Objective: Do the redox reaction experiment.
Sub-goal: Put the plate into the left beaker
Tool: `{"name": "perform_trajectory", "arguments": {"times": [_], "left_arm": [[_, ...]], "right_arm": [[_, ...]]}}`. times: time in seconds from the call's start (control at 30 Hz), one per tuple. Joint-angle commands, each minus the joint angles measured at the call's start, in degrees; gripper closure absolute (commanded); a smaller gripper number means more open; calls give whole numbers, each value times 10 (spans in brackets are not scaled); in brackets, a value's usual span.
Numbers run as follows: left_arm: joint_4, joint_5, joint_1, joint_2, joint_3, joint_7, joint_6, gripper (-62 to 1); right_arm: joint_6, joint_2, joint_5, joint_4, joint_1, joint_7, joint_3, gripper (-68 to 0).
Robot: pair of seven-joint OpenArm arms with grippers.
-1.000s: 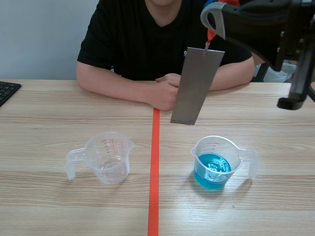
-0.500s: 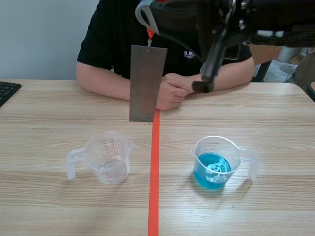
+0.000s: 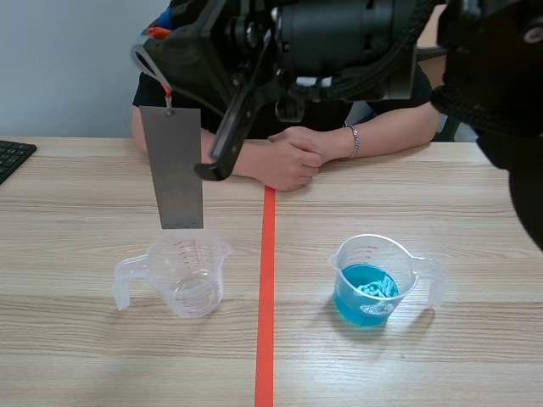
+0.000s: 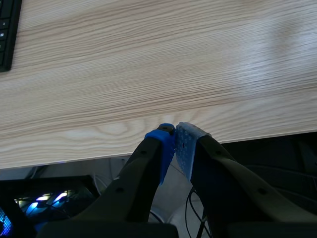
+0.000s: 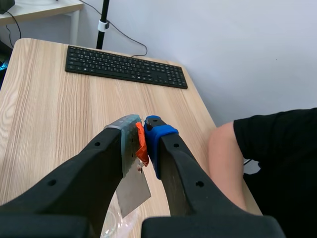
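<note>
Over on the left, the keyboard [image 3: 13, 157] sits well apart; my left gripper [image 4: 173, 134] is clenched on nothing by the table edge; the right gripper [image 5: 141, 131], stretched across, pinches the orange tab [image 5: 142, 148] of the metal strip [image 3: 174, 170]; it hangs upright just above the empty measuring cup [image 3: 182, 271], so straight down looks right to me; the blue-solution cup [image 3: 373, 280] and the person's hands [image 3: 293, 157] aren't in the way.

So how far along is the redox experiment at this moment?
Done: the metal plate is lifted, the right fingers shut on its orange tag; the blue-filled cup stands ready. In hand: the plate hangs over the empty cup, lower edge near the rim. Still to do: it sits in neither cup yet. The left fingers are shut, idle at the table edge.
</note>
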Motion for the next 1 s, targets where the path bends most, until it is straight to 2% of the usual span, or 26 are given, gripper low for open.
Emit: {"name": "perform_trajectory", "arguments": {"times": [0.0,0.23,0.43,0.7,0.9,0.97], "left_arm": [[3,0,5,0,-2,-6,-7,-46],[3,0,5,0,-2,18,-10,-46],[3,0,5,0,-2,45,-10,-47],[3,0,5,0,-2,43,-10,-47],[3,0,5,0,-2,43,-10,-47],[3,0,5,0,-2,43,-10,-71]], "right_arm": [[-4,-9,-5,-3,9,8,-5,-15],[-4,-48,-52,-36,9,7,-38,-16],[-4,-72,-81,-71,9,7,-42,-16],[-4,-82,-97,-102,9,16,-42,-16],[-4,-82,-127,-132,9,48,-42,-16],[-4,-82,-139,-145,9,60,-42,-16]]}}
